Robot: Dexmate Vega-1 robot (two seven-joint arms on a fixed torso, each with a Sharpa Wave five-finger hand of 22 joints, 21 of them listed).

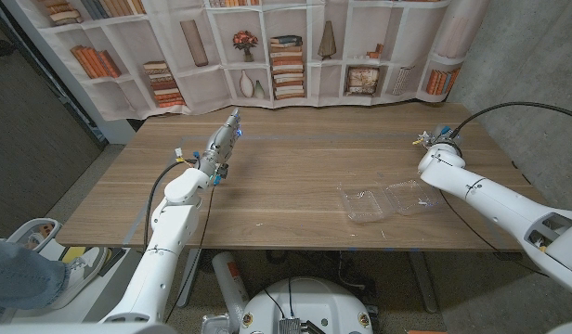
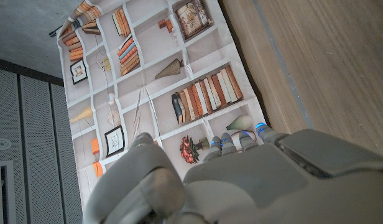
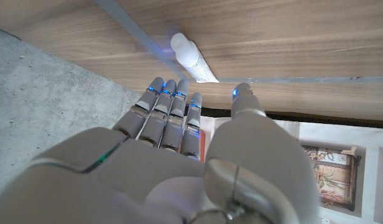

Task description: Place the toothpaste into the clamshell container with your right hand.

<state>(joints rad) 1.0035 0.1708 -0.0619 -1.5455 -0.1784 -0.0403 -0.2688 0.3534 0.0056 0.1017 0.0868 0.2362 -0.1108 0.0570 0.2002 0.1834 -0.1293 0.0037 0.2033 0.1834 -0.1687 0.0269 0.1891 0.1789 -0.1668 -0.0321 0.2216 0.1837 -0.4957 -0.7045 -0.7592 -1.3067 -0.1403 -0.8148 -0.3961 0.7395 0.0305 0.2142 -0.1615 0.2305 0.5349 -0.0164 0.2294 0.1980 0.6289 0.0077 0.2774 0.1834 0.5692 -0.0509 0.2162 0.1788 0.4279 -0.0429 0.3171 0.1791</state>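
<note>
- Toothpaste [image 3: 193, 57] is seen in the right wrist view as a white tube with a rounded cap, lying on the wooden table [image 1: 295, 176] close to the table's right edge, beside a pale strip that runs across the boards.
- In the head view the tube itself cannot be made out with confidence; it is probably the small object under the right hand [image 1: 438, 139] at the far right corner of the table.
- Nothing is held by the right hand: its fingers [image 3: 168, 106] are stretched out side by side with the thumb set apart, and their tips are just short of the tube, apparently not touching it.
- The step in hand is judged to be the reach and grasp. It would be done best if the fingers were brought over the tube's body and the thumb to its other side, so that it is pinched across its width rather than pushed toward the edge.
- The clamshell container [image 1: 388, 201] lies open near the front edge of the table, well apart from the tube, both clear halves facing up; the tube should be carried low and released over one half.
- The left hand [image 1: 225, 141] is held above the table's far left part, fingers extended, holding nothing.
</note>
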